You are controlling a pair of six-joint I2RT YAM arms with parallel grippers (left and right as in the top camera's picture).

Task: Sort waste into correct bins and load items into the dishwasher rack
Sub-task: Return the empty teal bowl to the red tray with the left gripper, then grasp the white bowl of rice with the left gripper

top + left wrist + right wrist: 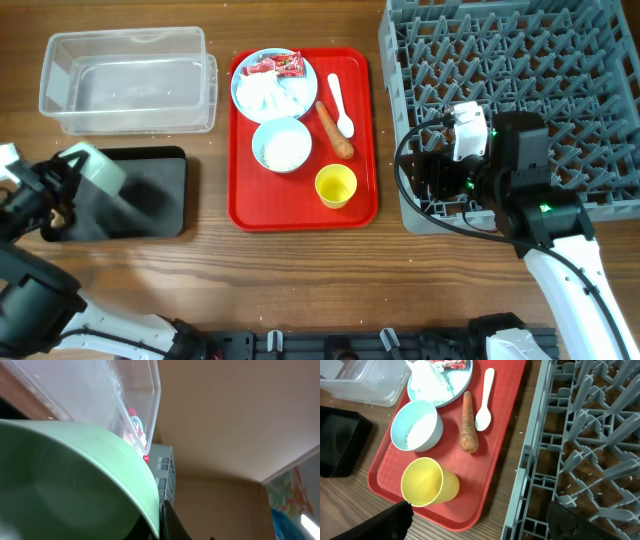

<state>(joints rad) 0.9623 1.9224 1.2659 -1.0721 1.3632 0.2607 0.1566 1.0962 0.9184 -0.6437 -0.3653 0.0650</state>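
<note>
My left gripper [62,182] is shut on the rim of a pale blue-green bowl [98,168] and holds it tilted over the black tray [150,195]. In the left wrist view the bowl [65,480] fills the lower left of the frame. The red serving tray [360,205] holds a pale blue plate [300,90] with a red wrapper [276,66] and white tissue [264,93], a second bowl [282,146] with rice, a carrot [334,130], a white spoon [340,106] and a yellow cup [336,186]. My right gripper [432,182] is open and empty over the front left corner of the grey rack [520,80]. I cannot make out the brown lump.
The clear tub [125,80] stands at the back left, behind the black tray. In the right wrist view the cup [427,482], carrot [468,422] and spoon [485,412] lie left of the rack's edge [525,470]. Bare wood shows along the front.
</note>
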